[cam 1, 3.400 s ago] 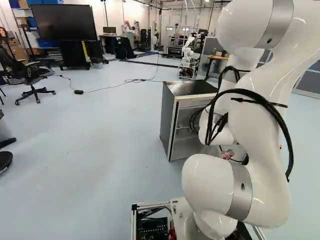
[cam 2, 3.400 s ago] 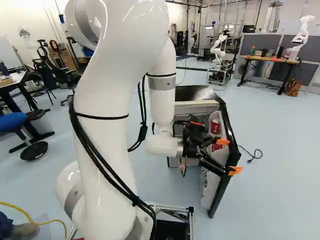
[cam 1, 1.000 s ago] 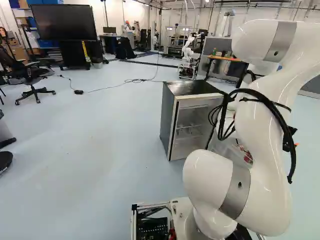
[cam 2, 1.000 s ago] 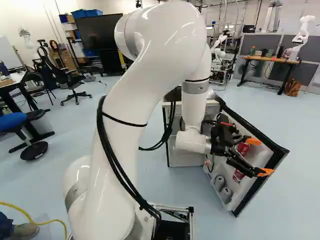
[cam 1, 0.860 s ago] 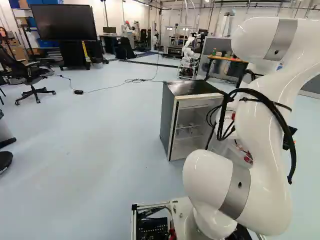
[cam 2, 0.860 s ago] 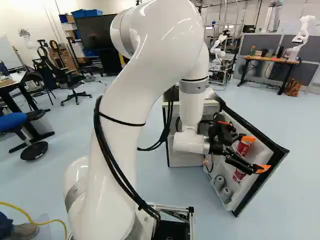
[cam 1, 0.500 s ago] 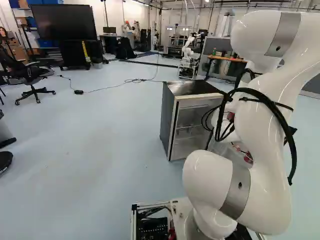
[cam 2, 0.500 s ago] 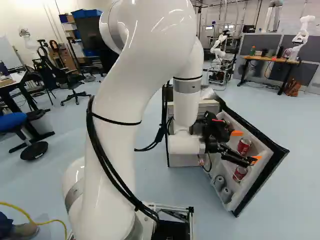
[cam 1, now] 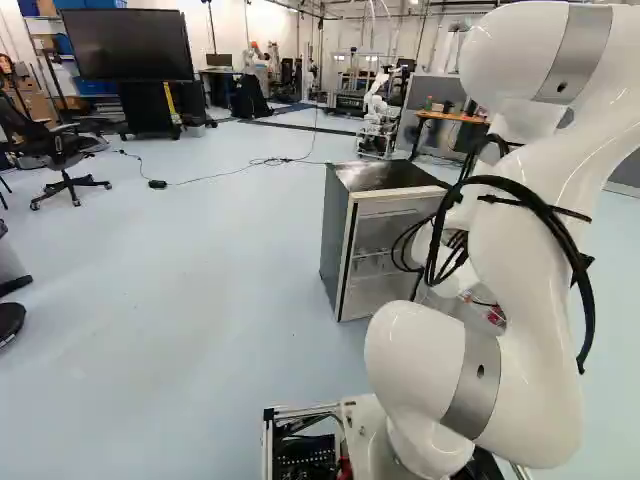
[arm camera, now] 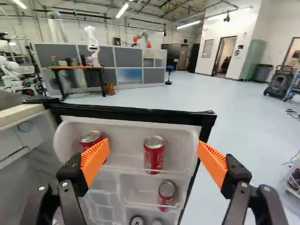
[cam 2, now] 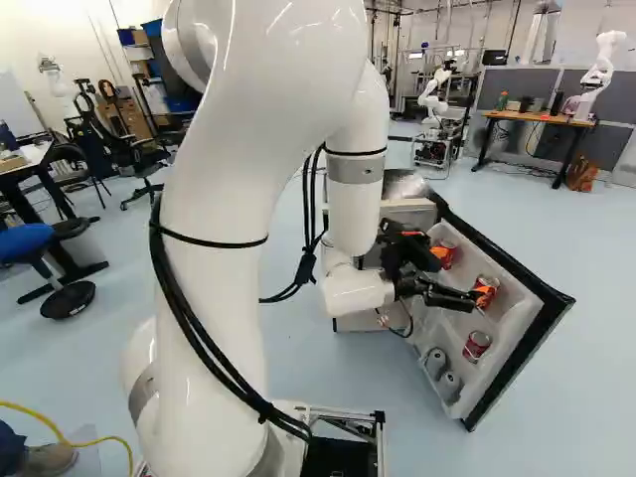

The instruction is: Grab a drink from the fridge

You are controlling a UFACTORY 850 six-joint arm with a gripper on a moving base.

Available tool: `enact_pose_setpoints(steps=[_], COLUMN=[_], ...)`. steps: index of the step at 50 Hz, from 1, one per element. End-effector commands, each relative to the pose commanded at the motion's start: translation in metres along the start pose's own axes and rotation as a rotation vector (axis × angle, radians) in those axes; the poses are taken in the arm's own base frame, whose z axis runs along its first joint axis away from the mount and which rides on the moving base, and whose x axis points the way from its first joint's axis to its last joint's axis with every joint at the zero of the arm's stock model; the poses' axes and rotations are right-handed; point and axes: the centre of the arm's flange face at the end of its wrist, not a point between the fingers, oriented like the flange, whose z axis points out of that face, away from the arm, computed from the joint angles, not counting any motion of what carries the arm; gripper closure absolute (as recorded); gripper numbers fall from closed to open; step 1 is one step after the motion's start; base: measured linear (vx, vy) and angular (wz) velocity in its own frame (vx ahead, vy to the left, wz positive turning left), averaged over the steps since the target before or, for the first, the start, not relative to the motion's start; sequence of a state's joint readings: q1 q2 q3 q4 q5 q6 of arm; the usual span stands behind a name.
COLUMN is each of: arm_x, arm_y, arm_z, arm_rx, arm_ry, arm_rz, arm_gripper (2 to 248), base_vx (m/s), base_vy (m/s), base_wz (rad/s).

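Has the fridge door (arm camera: 140,113) open and the gripper (arm camera: 153,147) spread wide, with gripping and lifting out a red can (arm camera: 154,155) left.

Red cans (arm camera: 153,154) stand upright in the open door (arm camera: 131,113) of the grey fridge (cam 1: 338,240).

Robotics lab, by the look of it. Another robot (cam 2: 600,65) at a wood-topped bench (cam 2: 537,117), a second white arm (cam 2: 434,99) on a frame (cam 2: 435,152), both near grey partitions (arm camera: 128,57). Large screen (cam 1: 127,45), swivel chair (cam 1: 62,150), cable (cam 1: 225,173) trailing over smooth pale floor (cam 1: 200,270). Strip lights (arm camera: 123,10) under exposed ceiling (arm camera: 154,7).
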State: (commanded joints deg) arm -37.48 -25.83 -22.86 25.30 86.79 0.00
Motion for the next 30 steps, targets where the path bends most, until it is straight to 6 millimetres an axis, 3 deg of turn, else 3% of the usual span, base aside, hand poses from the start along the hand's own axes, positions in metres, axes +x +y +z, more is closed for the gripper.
enact_pose_setpoints(steps=[30], arm_x=[0.002], arm_y=[-0.021], arm_z=[-0.02], arm_rx=[0.294], arm_ry=[0.005], arm_rz=[-0.018], arm_gripper=[3], base_vx=[0.0], base_vy=[0.0], base_wz=[0.0])
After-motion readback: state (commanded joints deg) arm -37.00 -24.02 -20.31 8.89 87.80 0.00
